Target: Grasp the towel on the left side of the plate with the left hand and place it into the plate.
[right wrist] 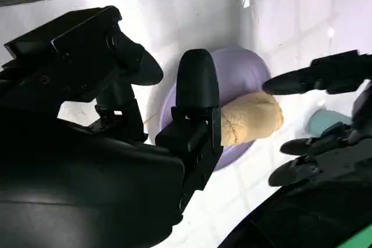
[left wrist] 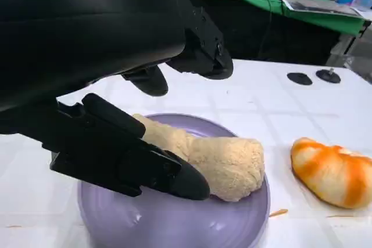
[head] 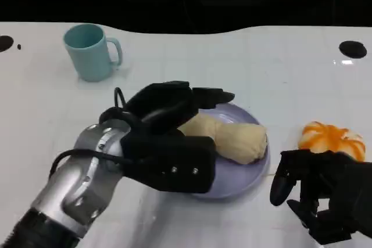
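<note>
The rolled yellow towel (head: 229, 137) lies inside the lilac plate (head: 247, 181), which sits near the middle of the white worktop (head: 192, 56); the roll runs across the plate from about 9 o'clock toward 3 o'clock, its blunt end nearest the right rim. The left robot hand (head: 174, 126) hangs over the plate's 9 o'clock side with its fingers spread; in the left wrist view the fingers (left wrist: 145, 166) frame the towel (left wrist: 215, 161) above and below, and the lower one may be brushing the roll's near end, though the angle makes contact hard to judge, and nothing looks clasped. The plate (left wrist: 174, 225) shows bare purple floor in front of the towel. The right robot hand (head: 325, 193) rests at the worktop's 4 o'clock corner, fingers apart and holding nothing, just below an orange-and-white soft toy (head: 332, 139) that lies at 3 o'clock of the plate. A teal mug (head: 90, 51) stands upright at 10 o'clock, well apart from the plate, handle pointing right.
</note>
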You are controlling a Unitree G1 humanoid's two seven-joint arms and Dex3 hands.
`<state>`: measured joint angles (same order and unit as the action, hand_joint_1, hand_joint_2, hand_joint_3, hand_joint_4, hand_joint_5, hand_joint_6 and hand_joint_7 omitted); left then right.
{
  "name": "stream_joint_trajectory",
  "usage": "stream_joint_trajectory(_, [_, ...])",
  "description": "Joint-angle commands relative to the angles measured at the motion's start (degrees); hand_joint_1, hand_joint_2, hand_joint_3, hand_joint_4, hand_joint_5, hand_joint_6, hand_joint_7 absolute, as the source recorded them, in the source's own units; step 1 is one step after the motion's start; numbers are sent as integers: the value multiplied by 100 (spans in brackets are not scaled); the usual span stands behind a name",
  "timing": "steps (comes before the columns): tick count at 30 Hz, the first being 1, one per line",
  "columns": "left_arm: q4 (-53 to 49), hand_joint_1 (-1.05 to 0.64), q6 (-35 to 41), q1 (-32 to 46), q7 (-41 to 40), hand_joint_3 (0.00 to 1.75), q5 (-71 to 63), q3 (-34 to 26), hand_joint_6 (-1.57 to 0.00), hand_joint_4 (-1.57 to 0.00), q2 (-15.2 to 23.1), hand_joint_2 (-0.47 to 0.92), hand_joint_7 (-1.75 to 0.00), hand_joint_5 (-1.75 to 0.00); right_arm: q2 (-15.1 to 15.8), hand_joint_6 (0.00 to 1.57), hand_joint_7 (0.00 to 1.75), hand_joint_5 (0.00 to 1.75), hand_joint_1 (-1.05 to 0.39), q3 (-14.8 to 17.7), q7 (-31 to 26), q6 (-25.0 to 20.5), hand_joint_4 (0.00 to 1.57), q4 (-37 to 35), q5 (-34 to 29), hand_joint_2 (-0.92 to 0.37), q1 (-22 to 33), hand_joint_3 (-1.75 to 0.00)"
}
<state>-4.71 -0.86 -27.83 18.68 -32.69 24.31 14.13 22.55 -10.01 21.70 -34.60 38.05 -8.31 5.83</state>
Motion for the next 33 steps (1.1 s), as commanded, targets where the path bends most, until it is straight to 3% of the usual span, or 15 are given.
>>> stream_joint_trajectory(1, [425, -51, 211, 274, 482, 18, 597, -417, -63, -60, 267, 92, -10, -71, 31, 69, 145, 175, 0, 53, -8, 24, 71, 20, 36, -57, -1, -107])
stream_joint_trajectory(5, [961, -43, 759, 543, 1061, 22, 1443, -860, -75, -74, 342, 92, -10, -67, 20, 69, 145, 175, 1, 44, -20, 14, 71, 39, 31, -57, 4, -107])
stream_joint_trajectory(7, [1225, -36, 1091, 742, 1242, 21, 2079, -1210, -82, -76, 257, 92, -12, -75, 29, 69, 146, 175, 1, 47, -19, 19, 72, 48, 25, -57, 6, -107])
stream_joint_trajectory(9, [1377, -25, 1307, 911, 1319, 21, 2682, -1513, -92, -73, 151, 92, -17, -97, 36, 69, 146, 175, 1, 49, -18, 14, 72, 57, 21, -57, 3, -108])
stream_joint_trajectory(11, [1485, -18, 1530, 1038, 1322, 34, 3169, -1747, -91, -71, 49, 87, -43, -116, 33, 69, 146, 175, 1, 55, -18, 34, 72, 52, 28, -57, 6, -108])
stream_joint_trajectory(12, [1519, -16, 1597, 1064, 1310, 50, 3293, -1788, -84, -71, 42, 79, -65, -121, 32, 69, 146, 175, 1, 57, -18, 40, 72, 51, 30, -57, 7, -108])
stream_joint_trajectory(13, [1749, -15, 1998, 1198, 1229, 56, 3581, -1969, -81, -71, -27, 76, -73, -122, 30, 69, 146, 175, 1, 51, -19, 38, 72, 52, 28, -57, 8, -108])
stream_joint_trajectory(14, [1985, -12, 2359, 1330, 1156, 91, 3835, -2134, -81, -75, -74, 61, -101, -137, 25, 69, 146, 175, 0, 47, -22, 42, 72, 51, 30, -56, 10, -108])
stream_joint_trajectory(15, [2250, -10, 2772, 1462, 1090, 109, 4104, -2312, -80, -76, -114, 53, -116, -146, 22, 69, 145, 175, 0, 38, -27, 12, 72, 63, 21, -56, 6, -108])
stream_joint_trajectory(18, [2782, -7, 3570, 1687, 1000, 128, 4680, -2652, -78, -80, -91, 47, -134, -158, 20, 69, 145, 175, 0, 32, -28, -19, 72, 84, 17, -56, -3, -109])
stream_joint_trajectory(24, [3712, -8, 5210, 2038, 568, 135, 6032, -3517, -80, -83, -181, 47, -149, -170, 12, 69, 145, 175, 1, 38, -31, 19, 72, 53, 26, -55, -27, -109])
stream_joint_trajectory(33, [4478, -10, 6120, 2813, -123, 136, 7015, -3952, -69, -81, -248, 53, -168, -175, 73, 70, 144, 174, 0, 150, 33, 168, 73, -37, 97, -54, 0, -112])
